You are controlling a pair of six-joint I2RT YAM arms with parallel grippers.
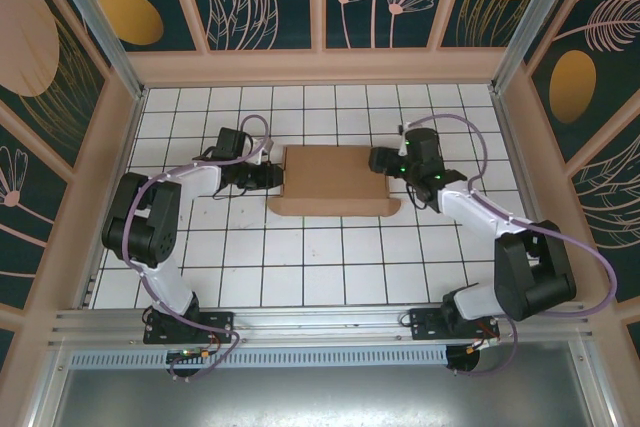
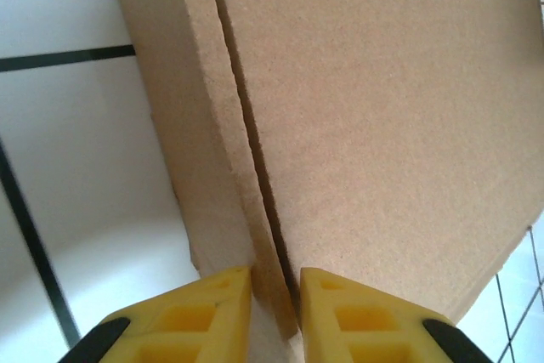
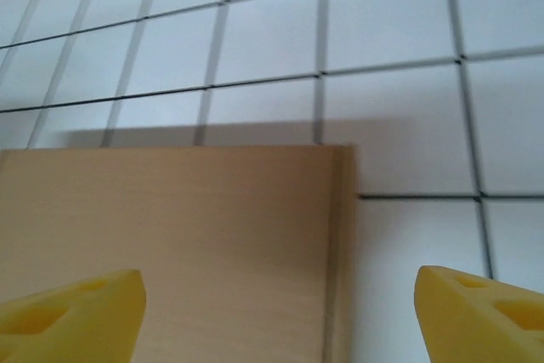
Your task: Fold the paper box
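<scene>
At centre, box (image 1: 333, 179): probably light, stiff; grasp edges.
Left gripper (image 2: 274, 286), 9 o'clock: astride box edge, pinch unclear.
Right gripper (image 3: 280, 282), 3 o'clock: spread.

The plain brown corrugated cardboard box (image 2: 382, 125) runs off the top and right edges of the left wrist view, so its full outline is lost there. The left gripper (image 2: 276, 293) has its two yellow fingers (image 2: 212, 312) cut off by the bottom edge. A cardboard wall stands between them, but whether the pads press on it cannot be told. In the right wrist view the box is cut by the left and bottom edges. The right gripper (image 3: 279, 299) has its wide-apart yellow fingertips (image 3: 76, 308) cropped at the bottom corners. From above, both grippers' dark jaws are too small to read, and where they meet the box's side edges is hidden beneath them.
</scene>
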